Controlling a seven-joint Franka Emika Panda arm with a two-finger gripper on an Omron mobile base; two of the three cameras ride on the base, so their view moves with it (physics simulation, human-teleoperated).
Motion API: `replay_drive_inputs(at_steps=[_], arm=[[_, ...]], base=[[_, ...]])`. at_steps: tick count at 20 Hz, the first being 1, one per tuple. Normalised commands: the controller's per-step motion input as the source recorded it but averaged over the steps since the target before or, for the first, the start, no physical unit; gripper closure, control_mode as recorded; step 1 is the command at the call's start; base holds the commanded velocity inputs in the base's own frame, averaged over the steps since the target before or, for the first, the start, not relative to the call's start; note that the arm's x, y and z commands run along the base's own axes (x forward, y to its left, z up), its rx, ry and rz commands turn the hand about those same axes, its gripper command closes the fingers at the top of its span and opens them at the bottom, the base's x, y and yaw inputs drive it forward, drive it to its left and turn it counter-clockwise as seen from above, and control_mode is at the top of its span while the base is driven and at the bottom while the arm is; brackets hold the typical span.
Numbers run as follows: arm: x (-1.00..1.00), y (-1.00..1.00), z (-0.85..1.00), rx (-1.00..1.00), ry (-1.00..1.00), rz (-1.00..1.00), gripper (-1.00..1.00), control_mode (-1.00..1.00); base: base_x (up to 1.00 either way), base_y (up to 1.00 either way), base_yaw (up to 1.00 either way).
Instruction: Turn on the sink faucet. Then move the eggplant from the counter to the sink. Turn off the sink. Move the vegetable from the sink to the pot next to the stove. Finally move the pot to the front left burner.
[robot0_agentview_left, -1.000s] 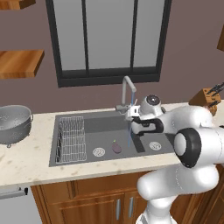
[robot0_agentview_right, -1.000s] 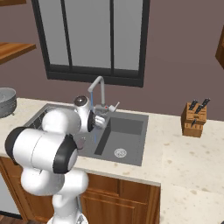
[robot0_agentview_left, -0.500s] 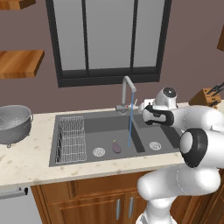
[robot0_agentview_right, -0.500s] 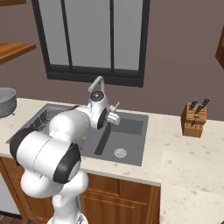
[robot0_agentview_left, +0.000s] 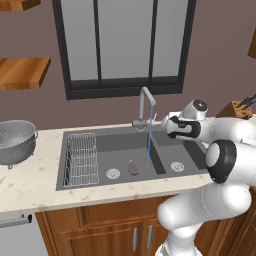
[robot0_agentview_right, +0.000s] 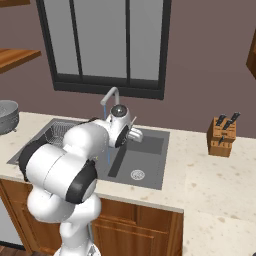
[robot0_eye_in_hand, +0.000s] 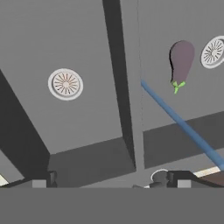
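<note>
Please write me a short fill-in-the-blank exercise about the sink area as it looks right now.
1. The eggplant lies in the ____ basin of the sink, seen from the left base view.
2. A thin blue stream of ____ falls from the faucet.
3. The wire rack sits in the same basin as the ____.
4. The colander stands on the ____.

Missing words: left; water; eggplant; counter
</note>
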Motion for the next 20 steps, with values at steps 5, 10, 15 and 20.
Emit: replay_drive_inputs(at_steps=[5,10,15,20], arm=[[0.33,-0.01,0.00,0.00,-0.16,0.11,-1.00,-1.00],[0.23,-0.10,0.00,0.00,-0.20,0.13,-1.00,-1.00],[0.06,-0.23,0.00,0.00,-0.19,0.14,-1.00,-1.00],[0.00,-0.24,0.00,-0.01,-0.14,0.10,-1.00,-1.00]], base=[[0.00,0.00,0.00],[0.00,0.00,0.00],[0.00,0.00,0.00],[0.00,0.00,0.00]])
